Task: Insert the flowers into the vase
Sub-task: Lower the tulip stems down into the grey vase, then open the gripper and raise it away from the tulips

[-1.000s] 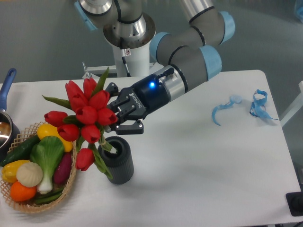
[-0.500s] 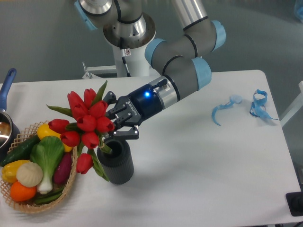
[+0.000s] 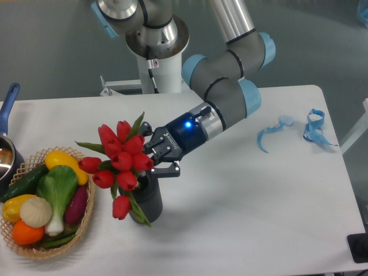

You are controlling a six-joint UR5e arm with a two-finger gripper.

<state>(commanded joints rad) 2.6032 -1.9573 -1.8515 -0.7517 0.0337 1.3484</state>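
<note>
At the left edge, a woven wicker basket (image 3: 34, 248) of colourful toy vegetables (image 3: 54, 190) rests on the white table (image 3: 241, 201). Just right of it, the bunch of red tulip buds with green leaves (image 3: 119, 164) leans over the mouth of the short, dark grey ribbed vase (image 3: 148, 198), one bud hanging down its side. The black two-finger gripper (image 3: 160, 156) reaches in from the right, jaws clamped on the stems just above the vase.

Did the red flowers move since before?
Yes. The flowers shifted right, away from the wicker basket and over the vase, held by the gripper.
</note>
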